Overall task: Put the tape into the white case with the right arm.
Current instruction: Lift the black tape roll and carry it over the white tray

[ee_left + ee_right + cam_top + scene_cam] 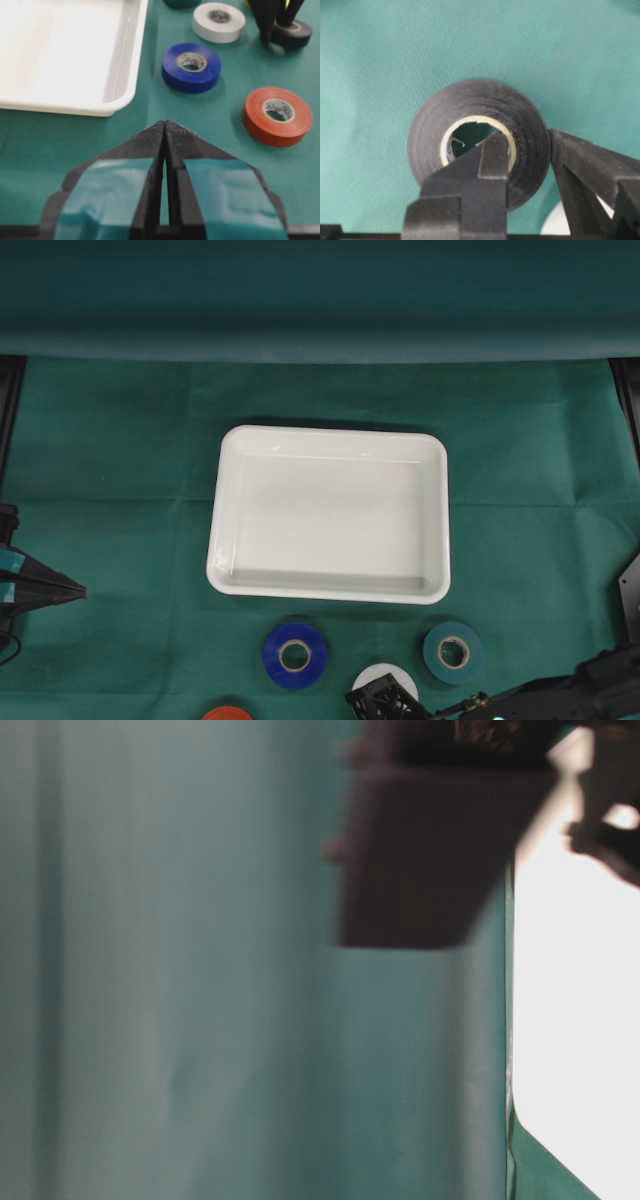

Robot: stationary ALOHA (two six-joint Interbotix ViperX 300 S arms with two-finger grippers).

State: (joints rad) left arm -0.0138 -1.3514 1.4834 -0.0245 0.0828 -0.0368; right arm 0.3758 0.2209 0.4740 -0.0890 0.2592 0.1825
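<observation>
Tape: black roll (477, 150), ribbed, round | end effector (530, 150): clamps its wall

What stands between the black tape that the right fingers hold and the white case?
The white tape roll and blue tape roll lie on the cloth between the black tape, gripped by the right gripper, and the white case. Carried above them, nothing visible blocks it.
</observation>
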